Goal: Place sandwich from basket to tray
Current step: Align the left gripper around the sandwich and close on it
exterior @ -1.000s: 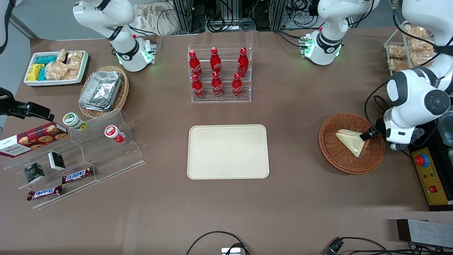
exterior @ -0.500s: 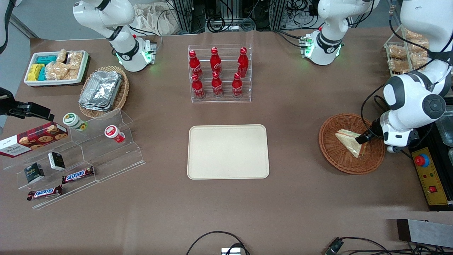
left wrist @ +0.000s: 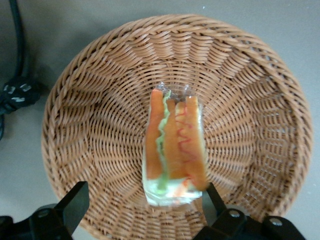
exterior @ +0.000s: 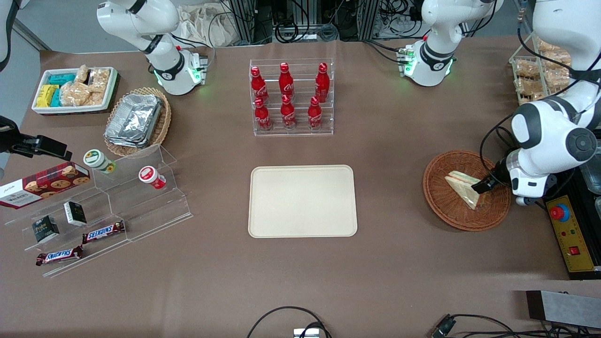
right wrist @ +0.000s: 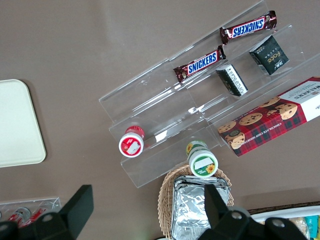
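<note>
The sandwich (exterior: 461, 187), a wrapped wedge with orange and green filling (left wrist: 174, 150), lies in the round reddish-brown wicker basket (exterior: 439, 203) toward the working arm's end of the table. The basket also shows in the left wrist view (left wrist: 90, 125). My left gripper (exterior: 483, 186) is low over the basket at the sandwich's wide end. In the left wrist view the gripper (left wrist: 145, 202) is open, its fingers stand on either side of the sandwich's end, and one fingertip (left wrist: 212, 196) is right beside the wrap. The cream tray (exterior: 302, 201) lies flat and bare at the table's middle.
A clear rack of red bottles (exterior: 291, 97) stands farther from the front camera than the tray. A yellow control box with a red button (exterior: 568, 230) lies beside the basket. Clear stepped shelves with snacks (exterior: 98, 206) and an oval basket of foil trays (exterior: 136, 121) lie toward the parked arm's end.
My left gripper has come down a little and shifted slightly nearer the front camera, settling around the sandwich's wide end. The sandwich stays in the basket.
</note>
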You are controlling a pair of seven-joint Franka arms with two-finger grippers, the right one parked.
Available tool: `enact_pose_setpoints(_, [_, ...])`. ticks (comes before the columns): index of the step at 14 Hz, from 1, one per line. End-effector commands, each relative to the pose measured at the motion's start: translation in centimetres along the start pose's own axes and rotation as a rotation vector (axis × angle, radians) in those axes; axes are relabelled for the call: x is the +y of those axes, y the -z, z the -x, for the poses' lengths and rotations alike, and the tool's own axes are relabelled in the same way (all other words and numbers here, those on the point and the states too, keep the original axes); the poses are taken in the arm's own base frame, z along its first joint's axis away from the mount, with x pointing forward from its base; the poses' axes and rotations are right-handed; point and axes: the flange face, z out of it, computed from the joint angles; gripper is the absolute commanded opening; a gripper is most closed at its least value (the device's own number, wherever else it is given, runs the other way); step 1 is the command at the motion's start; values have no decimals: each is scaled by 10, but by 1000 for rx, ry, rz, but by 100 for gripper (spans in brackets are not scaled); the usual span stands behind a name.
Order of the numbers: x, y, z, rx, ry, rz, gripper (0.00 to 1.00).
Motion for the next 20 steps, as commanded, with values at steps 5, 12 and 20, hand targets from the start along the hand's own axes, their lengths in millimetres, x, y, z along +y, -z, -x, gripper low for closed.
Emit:
enact_pose_setpoints(5, [9, -4, -7, -19, 29, -2, 100])
enact_pose_setpoints(12, [5, -47, -10, -1, 34, 14, 100])
enact_pose_setpoints(20, [13, -35, -21, 13, 62, 26, 0])
